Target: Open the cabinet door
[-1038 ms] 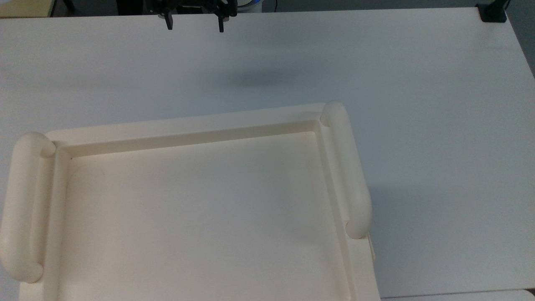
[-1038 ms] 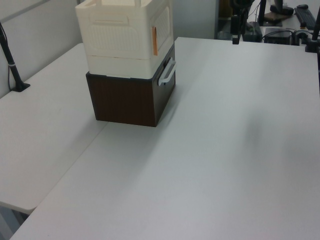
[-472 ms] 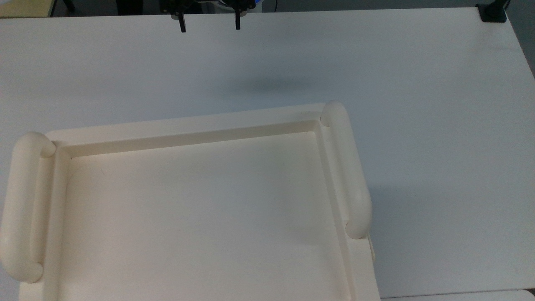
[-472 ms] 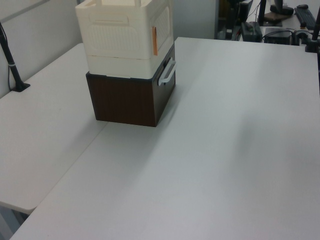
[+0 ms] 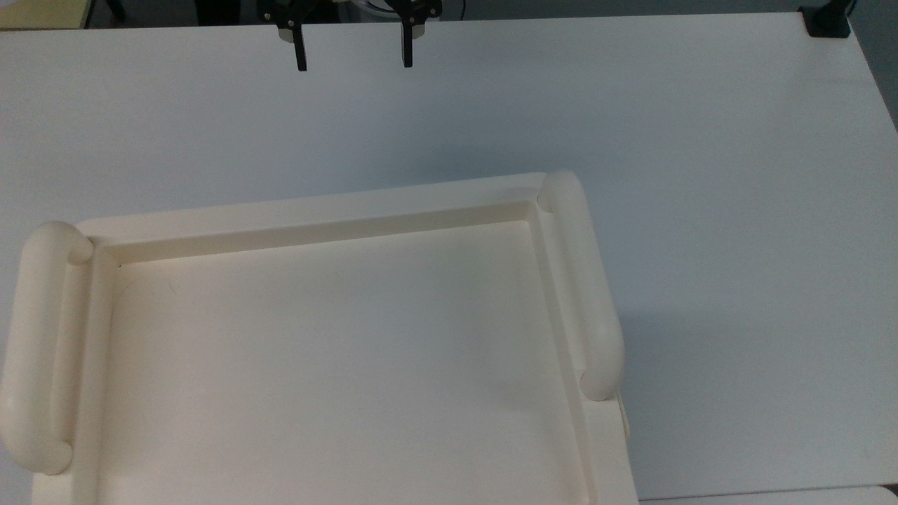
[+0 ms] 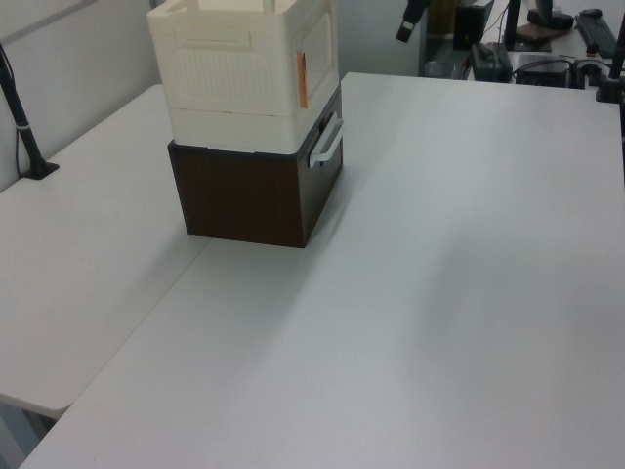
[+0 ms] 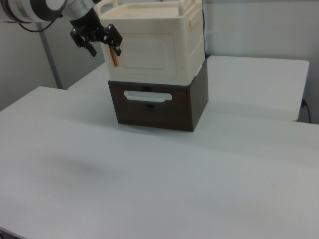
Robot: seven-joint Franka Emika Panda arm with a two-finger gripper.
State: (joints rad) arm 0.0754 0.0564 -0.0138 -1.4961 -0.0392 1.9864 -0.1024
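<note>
Cream cabinet door sits flush; recessed top tray holds nothing.

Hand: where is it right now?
In the right view the hand hangs at upper left, open, beside the cream cabinet and above the white table; in the top view it sits at the top edge.

White table under me, smooth and matte. One dark brown drawer box sits directly on it, near the back in the right view. A cream cabinet is stacked on that box.
</note>
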